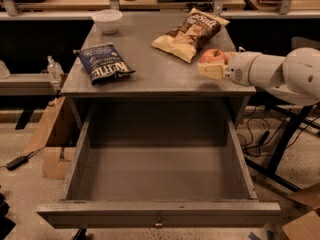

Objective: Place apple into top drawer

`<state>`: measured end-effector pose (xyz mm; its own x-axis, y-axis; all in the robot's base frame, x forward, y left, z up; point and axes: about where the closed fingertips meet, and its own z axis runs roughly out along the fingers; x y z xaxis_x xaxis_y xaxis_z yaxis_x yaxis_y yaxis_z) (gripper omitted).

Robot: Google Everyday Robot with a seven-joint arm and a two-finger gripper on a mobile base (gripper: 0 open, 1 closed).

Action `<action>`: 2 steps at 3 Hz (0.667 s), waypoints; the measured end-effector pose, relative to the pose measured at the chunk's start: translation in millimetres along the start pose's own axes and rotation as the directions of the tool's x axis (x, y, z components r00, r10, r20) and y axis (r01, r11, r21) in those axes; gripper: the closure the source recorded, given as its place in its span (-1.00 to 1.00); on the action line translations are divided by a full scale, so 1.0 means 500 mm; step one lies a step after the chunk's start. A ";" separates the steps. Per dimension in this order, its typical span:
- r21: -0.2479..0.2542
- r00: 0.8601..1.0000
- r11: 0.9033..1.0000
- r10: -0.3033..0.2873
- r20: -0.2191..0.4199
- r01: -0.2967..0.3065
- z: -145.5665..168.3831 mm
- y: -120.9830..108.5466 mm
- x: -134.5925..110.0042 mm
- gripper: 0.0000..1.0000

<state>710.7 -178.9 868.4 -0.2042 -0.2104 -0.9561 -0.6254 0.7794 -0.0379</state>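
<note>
The red apple (212, 56) with a yellow blush sits at the right edge of the grey cabinet top (150, 69). My gripper (210, 64) reaches in from the right on a white arm (280, 74), with its pale fingers (211, 71) around the apple, one showing just in front of it. The apple looks slightly lifted off the top. The top drawer (157, 214) is pulled fully open below, wide and grey, with a small metal knob (158, 223) on its front panel. Its inside holds nothing.
On the cabinet top lie a blue chip bag (104, 63) at the left, a brown chip bag (191, 33) at the back right and a white bowl (107, 20) at the back left. Cardboard boxes (50, 139) stand left of the drawer; cables and a black stand leg are on the right.
</note>
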 end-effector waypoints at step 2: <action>-0.019 0.980 0.988 -0.152 -0.125 0.151 -0.065 0.189 0.012 1.00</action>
<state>626.0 -125.6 868.5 -0.1993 -0.3983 -0.8953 -0.6629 0.7277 -0.1761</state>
